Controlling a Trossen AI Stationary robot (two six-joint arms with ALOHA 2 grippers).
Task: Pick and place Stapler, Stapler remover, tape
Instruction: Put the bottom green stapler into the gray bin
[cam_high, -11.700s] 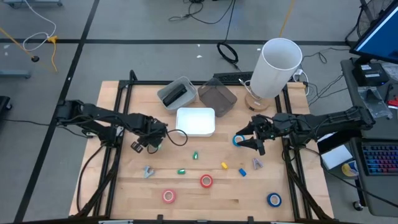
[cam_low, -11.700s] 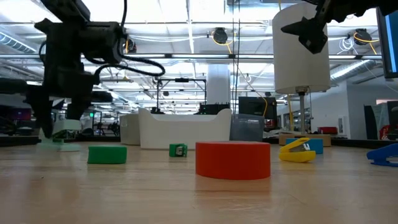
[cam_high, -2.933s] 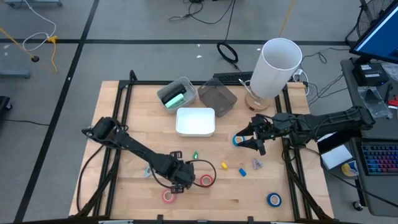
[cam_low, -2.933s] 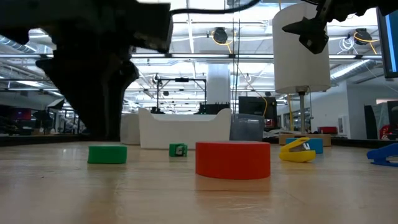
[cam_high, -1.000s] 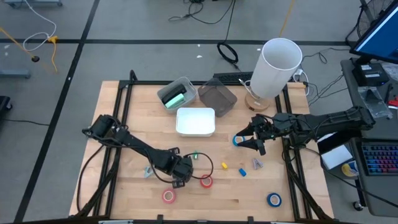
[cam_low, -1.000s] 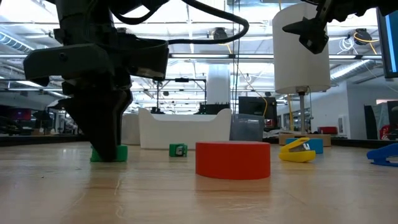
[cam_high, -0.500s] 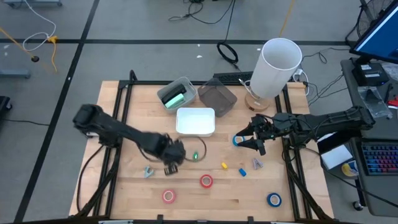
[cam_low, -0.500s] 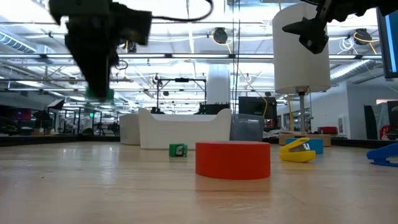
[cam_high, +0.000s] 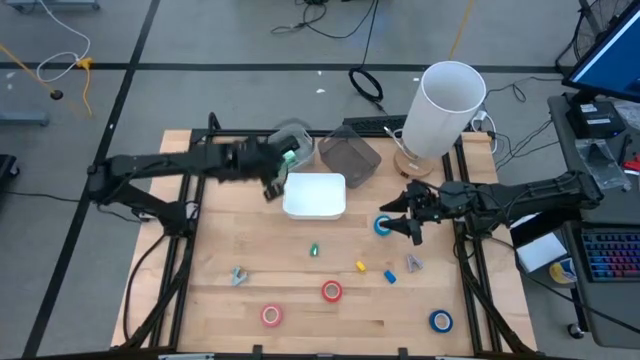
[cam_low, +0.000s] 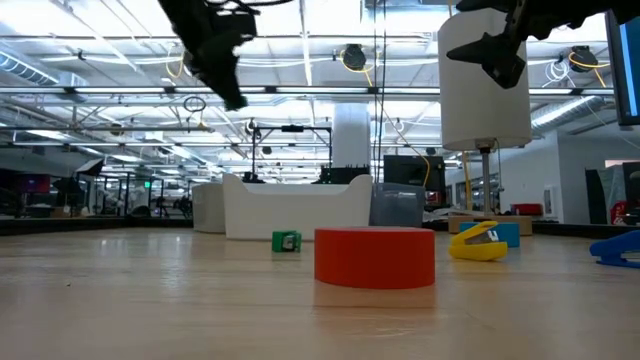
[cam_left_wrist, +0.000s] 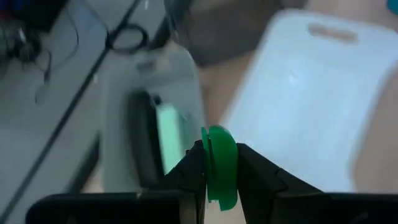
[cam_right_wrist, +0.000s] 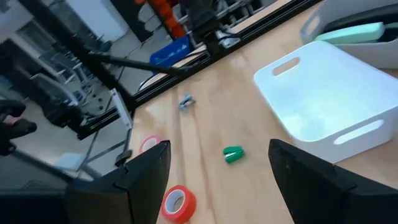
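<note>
Left wrist view: the left pincer (cam_left_wrist: 219, 171) is gripping a small green stapler (cam_left_wrist: 220, 163) between nearly closed fingers, above the grey bin (cam_high: 283, 146) and the white tray (cam_high: 314, 196) near the worktop's (cam_high: 250, 245) far edge. High view: the right pincer (cam_high: 398, 214) is hovering with fingers spread wide and holding nothing, just beside a blue tape roll (cam_high: 383, 225) near the right edge. Red tape (cam_high: 331, 291), pink tape (cam_high: 271, 316) and another blue roll (cam_high: 440, 321) are lying along the near edge.
</note>
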